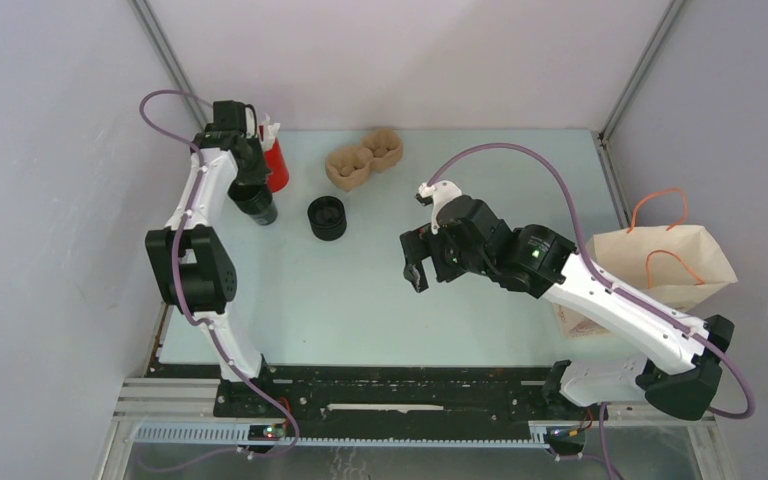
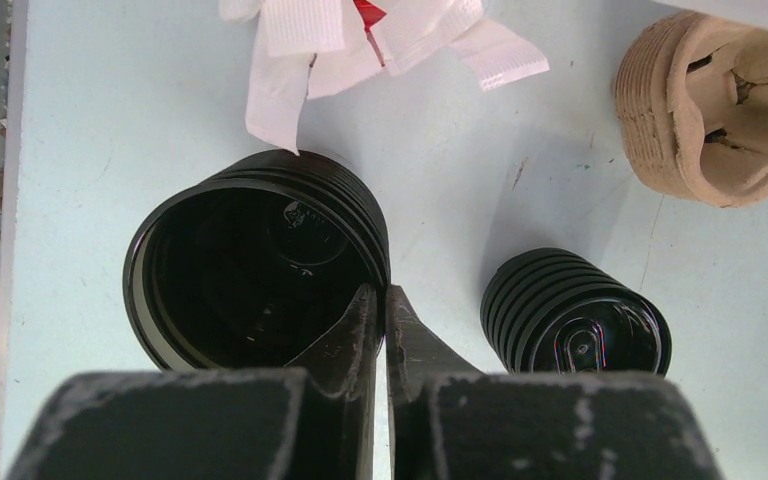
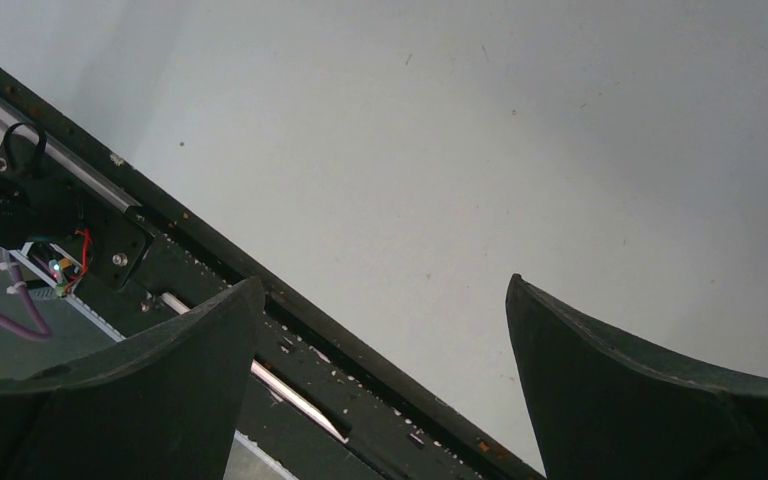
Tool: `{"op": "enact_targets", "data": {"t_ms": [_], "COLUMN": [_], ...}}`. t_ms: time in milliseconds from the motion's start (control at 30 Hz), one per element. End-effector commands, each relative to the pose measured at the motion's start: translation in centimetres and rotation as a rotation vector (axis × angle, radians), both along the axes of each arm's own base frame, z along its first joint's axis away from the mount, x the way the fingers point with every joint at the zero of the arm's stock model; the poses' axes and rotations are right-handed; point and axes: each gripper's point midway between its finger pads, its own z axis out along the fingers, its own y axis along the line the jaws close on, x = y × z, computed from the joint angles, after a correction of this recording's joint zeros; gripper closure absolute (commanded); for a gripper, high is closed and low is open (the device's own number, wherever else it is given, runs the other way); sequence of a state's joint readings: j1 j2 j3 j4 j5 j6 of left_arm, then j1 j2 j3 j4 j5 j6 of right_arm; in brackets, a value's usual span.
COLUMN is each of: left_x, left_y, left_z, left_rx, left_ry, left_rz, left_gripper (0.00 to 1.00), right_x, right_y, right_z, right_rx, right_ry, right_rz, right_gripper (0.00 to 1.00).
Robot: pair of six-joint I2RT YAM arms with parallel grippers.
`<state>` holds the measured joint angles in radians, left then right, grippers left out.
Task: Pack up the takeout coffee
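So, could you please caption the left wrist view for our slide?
Left jaws pinch the rim of the black coffee cup, squat black piece beside it.

Left arm stretched far, right arm bent over mid-table.
My left gripper (image 2: 381,300) sits by the far-left corner, pinched on the rim of the coffee cup (image 2: 310,185); my right gripper (image 3: 384,295) hovers, jaws spread wide.
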<state>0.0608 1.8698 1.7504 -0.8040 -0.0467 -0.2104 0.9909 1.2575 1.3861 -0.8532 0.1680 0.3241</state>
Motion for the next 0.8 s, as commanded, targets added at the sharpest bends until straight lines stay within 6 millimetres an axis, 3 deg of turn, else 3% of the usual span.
{"op": "enact_targets", "data": {"t_ms": [0, 767], "left_x": [1.0, -0.1], "left_y": [0.2, 2.0], "left_z": [4.0, 7.0], "left_rx": [-0.016, 0.107], "left_ry": [-0.103, -0.16], "left_rz": [0.013, 0.083], "left_gripper": [0.94, 1.0], "right_x": [0.0, 0.3], "right_y": [0.3, 0.7], "right_z": [0.0, -0.2], "right_rx": [-0.005, -0.012], "right_ry": [-0.016, -0.022], "right_rz": [0.008, 0.02], "right_gripper": [0.0, 0.0]}}
